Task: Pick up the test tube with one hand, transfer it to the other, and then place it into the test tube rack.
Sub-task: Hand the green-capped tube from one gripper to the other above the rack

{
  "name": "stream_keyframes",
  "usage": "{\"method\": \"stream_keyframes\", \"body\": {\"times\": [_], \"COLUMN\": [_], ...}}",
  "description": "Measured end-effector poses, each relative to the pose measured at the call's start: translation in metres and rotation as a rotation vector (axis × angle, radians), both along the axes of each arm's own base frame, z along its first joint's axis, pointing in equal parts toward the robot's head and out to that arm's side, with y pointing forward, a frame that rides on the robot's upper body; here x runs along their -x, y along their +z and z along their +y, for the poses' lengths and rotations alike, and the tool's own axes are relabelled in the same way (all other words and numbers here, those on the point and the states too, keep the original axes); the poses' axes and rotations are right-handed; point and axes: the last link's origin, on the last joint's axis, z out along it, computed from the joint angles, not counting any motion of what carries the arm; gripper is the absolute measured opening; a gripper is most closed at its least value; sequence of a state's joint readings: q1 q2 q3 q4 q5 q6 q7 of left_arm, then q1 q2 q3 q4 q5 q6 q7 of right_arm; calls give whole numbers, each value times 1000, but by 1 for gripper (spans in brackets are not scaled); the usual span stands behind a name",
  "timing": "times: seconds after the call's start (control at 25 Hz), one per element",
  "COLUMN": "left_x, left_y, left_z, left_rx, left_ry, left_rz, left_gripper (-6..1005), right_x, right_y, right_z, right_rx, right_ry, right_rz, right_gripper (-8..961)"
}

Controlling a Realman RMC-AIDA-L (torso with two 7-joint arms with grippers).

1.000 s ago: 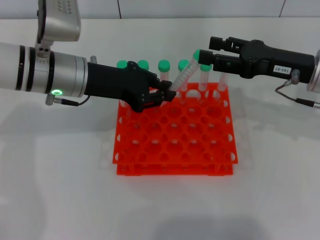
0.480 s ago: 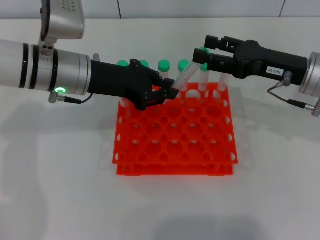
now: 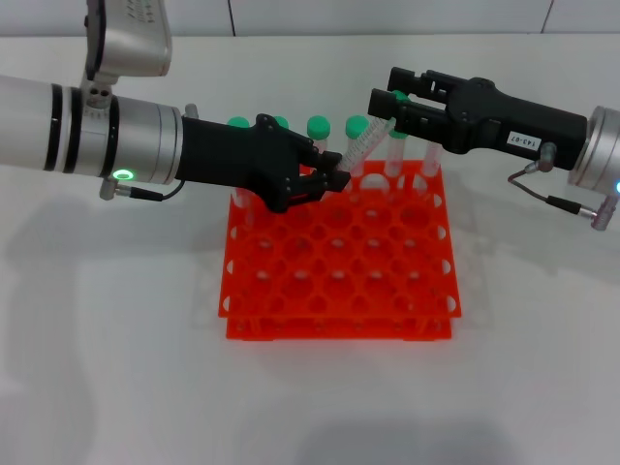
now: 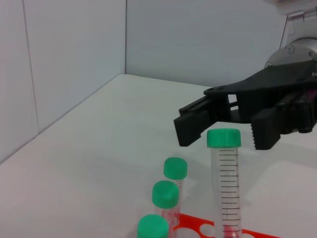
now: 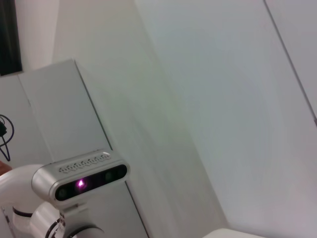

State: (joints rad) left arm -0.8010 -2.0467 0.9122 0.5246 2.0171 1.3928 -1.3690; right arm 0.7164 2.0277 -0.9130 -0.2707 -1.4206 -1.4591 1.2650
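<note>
Closer now, right pincer (image 3: 386, 105) hides the test tube's (image 3: 360, 147) cap.

Plain white matte tabletop (image 3: 116, 368), evenly lit, with soft grey shadows. Along its far edge, pale grey-white panelled wall (image 3: 387, 15) with thin dark vertical seams; panels meeting at a corner (image 4: 125, 37) behind the table.
</note>
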Motion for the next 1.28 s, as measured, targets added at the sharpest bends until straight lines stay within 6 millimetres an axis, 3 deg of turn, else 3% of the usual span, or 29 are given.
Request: {"method": "stream_keyframes", "body": {"times": [0.24, 0.88, 1.28], "left_x": [0, -2, -3], "left_y": [0, -2, -2], "left_z": [0, 1, 1], "left_rx": [-1, -4, 2], "left_ry": [0, -3, -5], "left_rz": [-2, 1, -1], "left_gripper": [196, 214, 226], "right_x": [-2, -2, -1], "right_y": [-1, -4, -6], "right_z": [-2, -3, -4], "right_rx": [1, 2, 7], "right_ry": [-4, -8, -1], "right_rz": [6, 13, 7], "right_gripper": [520, 480, 360]}}
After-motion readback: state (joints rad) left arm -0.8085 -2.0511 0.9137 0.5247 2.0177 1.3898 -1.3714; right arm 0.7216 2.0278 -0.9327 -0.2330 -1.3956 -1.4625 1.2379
